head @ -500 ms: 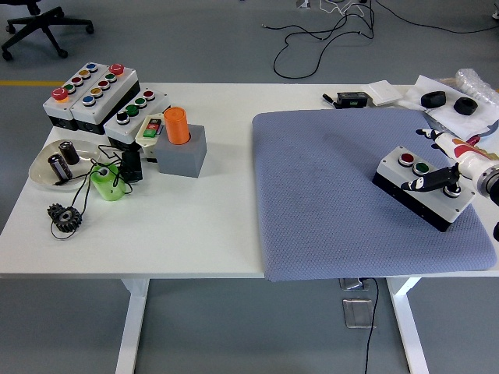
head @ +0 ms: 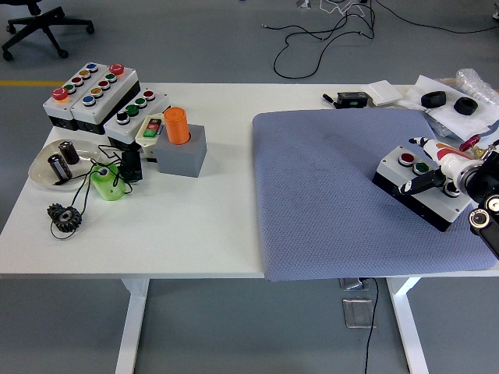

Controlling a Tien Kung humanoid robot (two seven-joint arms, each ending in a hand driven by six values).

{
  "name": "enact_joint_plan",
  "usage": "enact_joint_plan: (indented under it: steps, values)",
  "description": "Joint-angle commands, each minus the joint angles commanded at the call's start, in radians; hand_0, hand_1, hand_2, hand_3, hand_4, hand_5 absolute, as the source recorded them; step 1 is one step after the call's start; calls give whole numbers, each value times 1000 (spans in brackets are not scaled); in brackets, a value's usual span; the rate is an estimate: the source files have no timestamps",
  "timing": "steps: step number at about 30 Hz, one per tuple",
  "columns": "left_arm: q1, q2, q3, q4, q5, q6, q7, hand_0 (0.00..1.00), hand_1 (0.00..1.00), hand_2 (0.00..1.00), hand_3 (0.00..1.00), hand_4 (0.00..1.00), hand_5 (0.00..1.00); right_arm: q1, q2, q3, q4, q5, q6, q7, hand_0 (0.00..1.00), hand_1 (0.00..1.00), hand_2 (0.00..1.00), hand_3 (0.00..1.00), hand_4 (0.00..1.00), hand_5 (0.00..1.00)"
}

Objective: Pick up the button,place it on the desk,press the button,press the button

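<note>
Nearest you, the white table's (head: 195, 234) front strip is bare, and the left arm is nowhere in view. On the grey mat (head: 335, 195) at the right sits the button box (head: 421, 185), a white-topped, black-sided unit with a red and a green button at its far end, lying at an angle on the mat and near its right edge, so the placing step looks still to come. The right hand (head: 444, 178) is over the box's near half; compared with half a second ago it has dropped a little and turned, with more of the black forearm now in frame at the lower right, while the box itself has not shifted. One dark finger (head: 417, 185) reaches across the lid just short of the green button; the other finger is white and spread wide apart from it, and they grip nothing. You're likely lining up a grasp of the box. Farther off on the left, the orange cylinder (head: 177, 125) on its grey block (head: 183, 152) and the spare button boxes (head: 97, 93) are untouched.
</note>
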Motion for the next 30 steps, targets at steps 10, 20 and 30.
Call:
enact_joint_plan:
  steps: [10, 20, 30]
  values:
    - [-1, 0, -1, -1, 0, -1, 1, 599, 518, 492, 455, 271, 976, 89, 48, -47, -141, -57, 33, -32, 919, 883, 960, 981, 998, 256]
    - [-3, 1, -7, 1, -3, 2, -2, 600, 517, 490, 450, 273, 977, 116, 50, -105, -200, -132, 98, -55, 647, 586, 571, 835, 984, 238]
    - [-4, 1, -7, 1, 0, 2, -1, 599, 518, 490, 446, 274, 971, 121, 30, -149, -225, -197, 59, -53, 269, 191, 218, 347, 806, 74]
